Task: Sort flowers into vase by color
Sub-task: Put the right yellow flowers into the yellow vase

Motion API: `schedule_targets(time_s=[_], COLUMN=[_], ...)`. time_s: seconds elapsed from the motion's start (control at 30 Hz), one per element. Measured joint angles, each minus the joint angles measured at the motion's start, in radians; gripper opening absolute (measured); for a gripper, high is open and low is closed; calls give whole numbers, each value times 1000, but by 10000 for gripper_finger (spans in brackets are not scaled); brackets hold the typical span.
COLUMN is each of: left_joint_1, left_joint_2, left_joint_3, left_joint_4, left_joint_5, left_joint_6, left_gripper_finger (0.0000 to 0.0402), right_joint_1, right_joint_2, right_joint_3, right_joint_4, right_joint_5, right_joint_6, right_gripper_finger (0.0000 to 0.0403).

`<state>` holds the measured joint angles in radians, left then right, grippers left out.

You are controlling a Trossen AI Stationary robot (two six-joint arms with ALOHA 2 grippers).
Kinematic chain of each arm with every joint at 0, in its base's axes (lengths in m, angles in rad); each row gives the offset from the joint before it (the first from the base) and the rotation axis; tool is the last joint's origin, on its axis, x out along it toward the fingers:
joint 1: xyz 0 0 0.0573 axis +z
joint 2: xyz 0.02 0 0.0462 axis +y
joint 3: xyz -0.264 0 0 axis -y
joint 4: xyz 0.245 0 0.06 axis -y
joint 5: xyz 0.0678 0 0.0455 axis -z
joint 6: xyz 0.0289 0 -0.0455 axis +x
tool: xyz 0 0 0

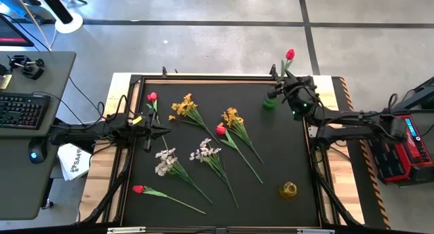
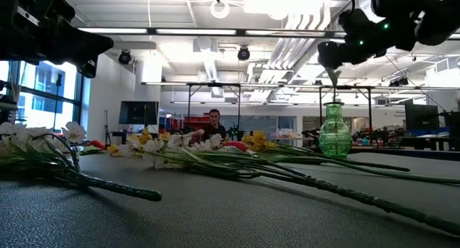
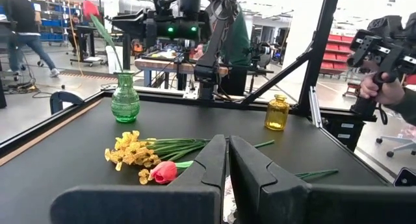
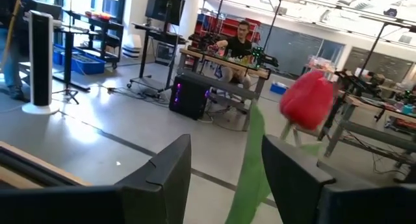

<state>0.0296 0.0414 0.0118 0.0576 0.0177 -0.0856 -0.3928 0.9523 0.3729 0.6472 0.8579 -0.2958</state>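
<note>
Now | right gripper (image 1: pixel 290 97) fingers apart around red tulip (image 1: pixel 289 55) in green vase (image 1: pixel 269 102), far edge | left gripper (image 1: pixel 163 131) fingers closed, empty.

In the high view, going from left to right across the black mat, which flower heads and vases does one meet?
Lowest red tulip → upper-left red tulip → left white spray → left yellow cluster → right white spray → middle red tulip → right yellow cluster → green vase → yellow vase.
</note>
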Motion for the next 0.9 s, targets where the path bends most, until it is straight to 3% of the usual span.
schedule_targets(time_s=[0.2,0.37,0.57,0.9], left_joint_1=[0,0,0,0], left_joint_2=[0,0,0,0], left_joint_3=[0,0,0,0], left_joint_4=[0,1,12,10], left_joint_5=[0,-1,-3,-3], left_joint_6=[0,0,0,0], left_gripper_finger=[6,6,6,6], right_joint_1=[107,222,342,409], right_joint_2=[-25,2,121,381], right_joint_3=[2,107,300,547], right_joint_4=[-5,-134,-360,-704], right_joint_5=[11,12,-3,-164], right_joint_6=[-20,-18,32,255], right_gripper_finger=[174,174,174,186])
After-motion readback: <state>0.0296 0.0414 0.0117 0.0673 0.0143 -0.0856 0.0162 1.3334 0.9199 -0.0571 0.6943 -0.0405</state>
